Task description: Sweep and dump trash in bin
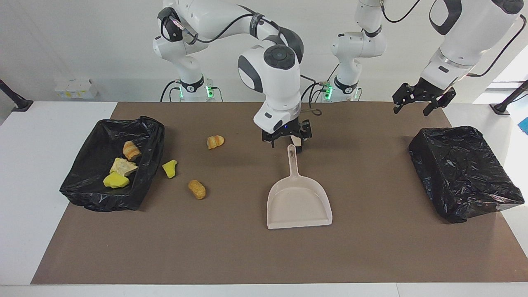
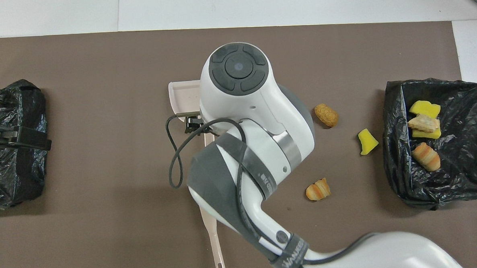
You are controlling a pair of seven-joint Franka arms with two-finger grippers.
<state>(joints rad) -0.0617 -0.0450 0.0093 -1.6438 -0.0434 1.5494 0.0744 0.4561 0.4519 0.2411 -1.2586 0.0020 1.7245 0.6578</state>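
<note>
While the right gripper [image 1: 287, 142] hangs with its fingers parted high above the dustpan [image 1: 299, 202], grasping nothing, the pan lies flat on the brown mat [image 1: 264, 255] of the counter, its scoop pointing away from the robots. From above, a pale handle of a second tool [image 2: 212, 227] shows under the right arm, reaching toward the robots; its head is hidden by the arm.

Toward the right arm's end from that gripper lies the trash. Three pieces sit loose on the mat: a striped orange lump [image 1: 215, 142], a yellow wedge [image 1: 169, 168] just beside the bin, and a brown lump [image 1: 197, 189]. An open bin lined with black bag [image 1: 93, 194] holds a striped orange piece [image 1: 131, 150], a pale beige piece [image 1: 123, 166] and yellow wedges [image 1: 115, 180].

Waiting, the left gripper [image 1: 412, 106] hovers released and empty over the mat's edge, near a second black-bagged bin [image 1: 464, 173] at the left arm's end of the counter.
</note>
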